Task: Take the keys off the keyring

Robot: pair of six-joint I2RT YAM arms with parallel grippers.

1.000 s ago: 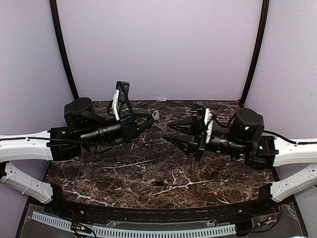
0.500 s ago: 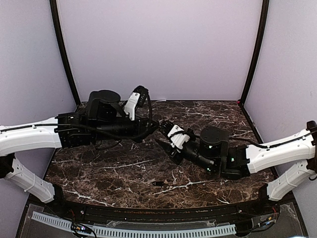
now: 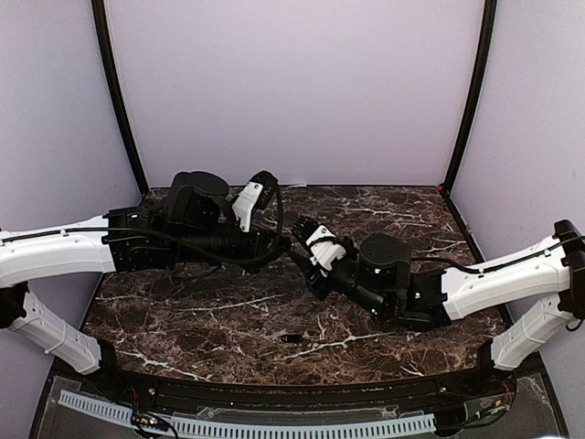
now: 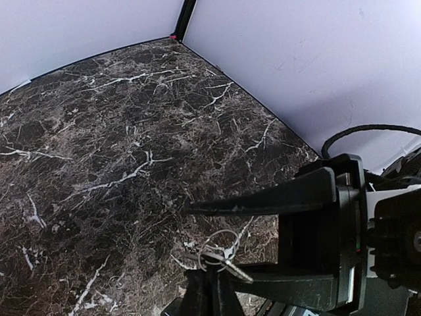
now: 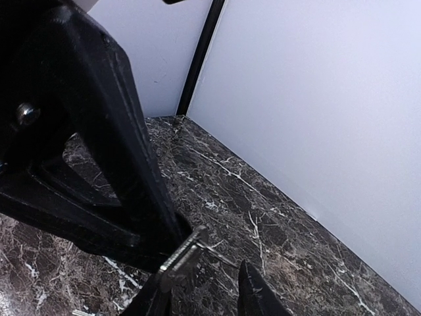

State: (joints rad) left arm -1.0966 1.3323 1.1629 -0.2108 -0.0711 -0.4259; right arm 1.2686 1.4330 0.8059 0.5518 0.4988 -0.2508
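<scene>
While both arms meet well above the middle of the marble table [image 3: 201, 315], the left gripper [image 3: 280, 241] is clenched on the keyring [image 4: 219, 242]. The left wrist view shows its dark fingertips [image 4: 205, 289] pressed together at the bottom of the frame, with the thin wire loops of the ring standing up from them, clear of the tabletop. A silvery key [image 4: 235, 271] hangs off the ring, pointing lower right. Facing it tip to tip is the right gripper [image 3: 300, 245], jaws apart and clamped on nothing. In the left wrist view one of its fingers [image 4: 263, 201] passes above the ring and the other below, so ring and silvery key sit between the jaws. In the right wrist view the pale blade runs from the left gripper's tip toward the left-hand finger [image 5: 158, 296] of the right gripper. It looks to be touching that finger, but contact cannot be confirmed. The other finger stands apart, with marble visible in the gap. A loose key [image 3: 292, 338], a small dark oblong with a light glint, lies flat on the table toward the near edge, well apart from both grippers. Only one key can be made out on the ring; whether there are more cannot be told.
</scene>
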